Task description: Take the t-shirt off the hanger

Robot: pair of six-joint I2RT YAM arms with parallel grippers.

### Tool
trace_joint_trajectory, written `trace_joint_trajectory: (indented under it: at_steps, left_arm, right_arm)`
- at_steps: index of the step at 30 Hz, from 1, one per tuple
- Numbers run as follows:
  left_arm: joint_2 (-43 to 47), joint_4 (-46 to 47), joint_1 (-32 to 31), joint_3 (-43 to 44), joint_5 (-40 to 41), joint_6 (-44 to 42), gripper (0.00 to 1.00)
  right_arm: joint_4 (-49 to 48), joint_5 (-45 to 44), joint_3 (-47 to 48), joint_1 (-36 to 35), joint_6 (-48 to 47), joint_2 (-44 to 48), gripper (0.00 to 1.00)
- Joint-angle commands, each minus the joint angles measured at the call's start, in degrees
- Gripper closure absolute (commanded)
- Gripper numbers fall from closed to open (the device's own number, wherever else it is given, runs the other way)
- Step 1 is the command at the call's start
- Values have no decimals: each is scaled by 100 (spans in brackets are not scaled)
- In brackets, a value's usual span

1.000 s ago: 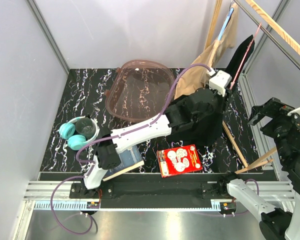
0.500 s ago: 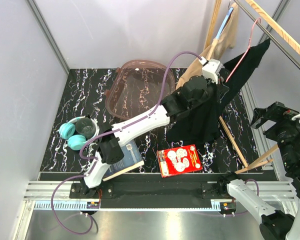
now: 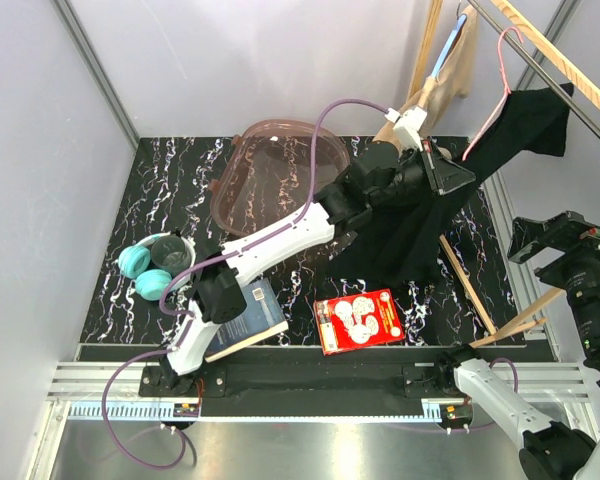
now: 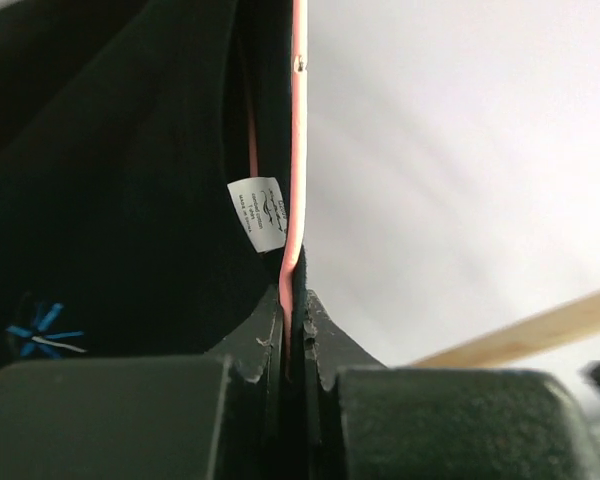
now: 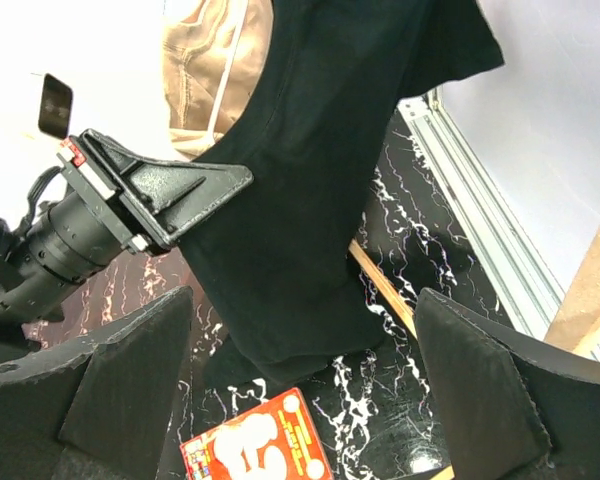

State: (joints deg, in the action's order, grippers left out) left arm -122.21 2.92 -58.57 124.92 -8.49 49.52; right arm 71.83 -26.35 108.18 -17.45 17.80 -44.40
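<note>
A black t-shirt hangs on a thin pink hanger whose hook is at the metal rod; one sleeve is stretched up toward the rod. My left gripper is raised at the shirt's collar. In the left wrist view it is shut on the pink hanger wire together with black cloth, beside a white label. My right gripper is open and empty at the right edge. In the right wrist view it faces the hanging shirt from a distance.
A tan garment hangs on a blue hanger behind the shirt. A pink see-through basin, teal headphones, a book and a red card lie on the black marbled table. A wooden stick lies at right.
My left gripper has risen and moved right with the hanger. The shirt still hangs over the table and now stretches toward the rod. The right gripper has shifted slightly right.
</note>
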Motion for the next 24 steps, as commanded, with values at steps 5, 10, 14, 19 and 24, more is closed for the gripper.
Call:
trace_joint_trajectory:
  at_steps: [5, 10, 14, 19, 24]
  left_arm:
    - [251, 2317, 214, -38, -1277, 2114, 100]
    - [215, 3196, 267, -152, -1462, 2948, 100]
    - [172, 3557, 293, -152, -1602, 3371, 100]
    - [259, 4462, 293, -661, -1594, 3977, 100]
    - [548, 4691, 293, -1110, -1673, 3969, 100]
  right_arm:
    - [-91, -63, 177, 31, -128, 72, 0]
    - [-73, -90, 177, 31, -128, 63, 0]
    - [-47, -72, 168, 23, -84, 63, 0]
    - [-12, -20, 116, 23, -66, 63, 0]
    - [41, 86, 10, 31, -66, 37, 0]
